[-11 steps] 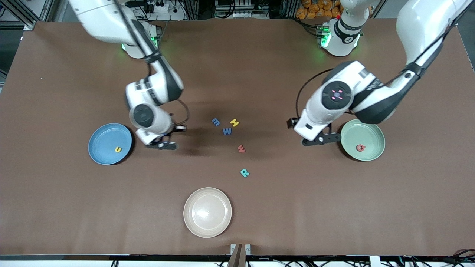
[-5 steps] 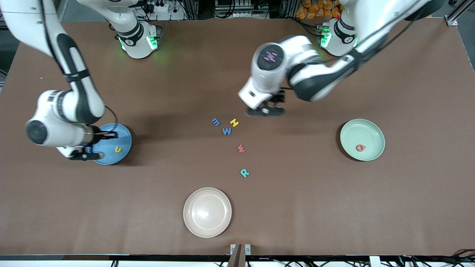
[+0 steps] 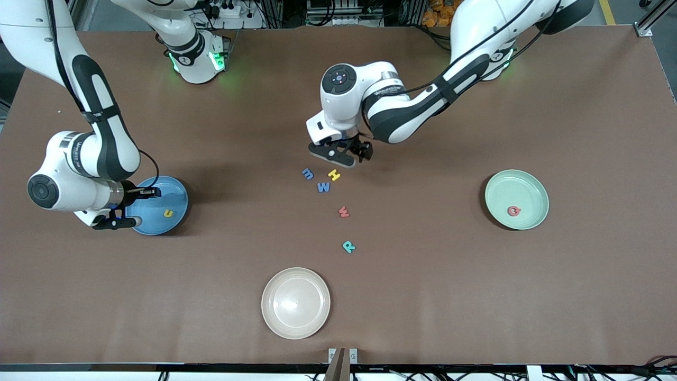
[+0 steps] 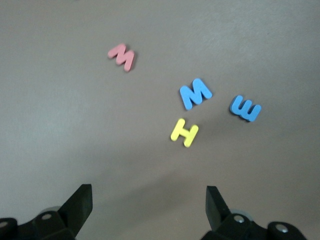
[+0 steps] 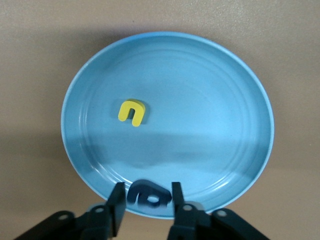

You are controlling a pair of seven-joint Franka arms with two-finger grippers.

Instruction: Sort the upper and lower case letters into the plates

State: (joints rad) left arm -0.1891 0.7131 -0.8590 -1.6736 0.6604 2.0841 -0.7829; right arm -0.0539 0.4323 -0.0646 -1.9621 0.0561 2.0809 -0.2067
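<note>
My right gripper (image 5: 146, 200) hovers over the rim of the blue plate (image 3: 158, 197), at the edge toward the right arm's end of the table. A dark blue letter (image 5: 147, 195) sits between its fingers. A yellow u (image 3: 168, 213) lies in that plate. My left gripper (image 3: 337, 155) is open over bare table beside the yellow H (image 3: 334, 174). Loose nearby are a blue m (image 3: 307, 173), blue W (image 3: 323, 187), red w (image 3: 344, 212) and teal R (image 3: 348, 246). The mint green plate (image 3: 529, 188) holds a red letter (image 3: 513, 211).
A cream-white plate (image 3: 295, 302) stands near the table edge closest to the front camera. Both arm bases stand along the opposite edge.
The right arm swung from mid-table to the blue plate's rim and its jaws still have the dark blue letter between them. The left arm moved from beside the green plate to the loose letters.
</note>
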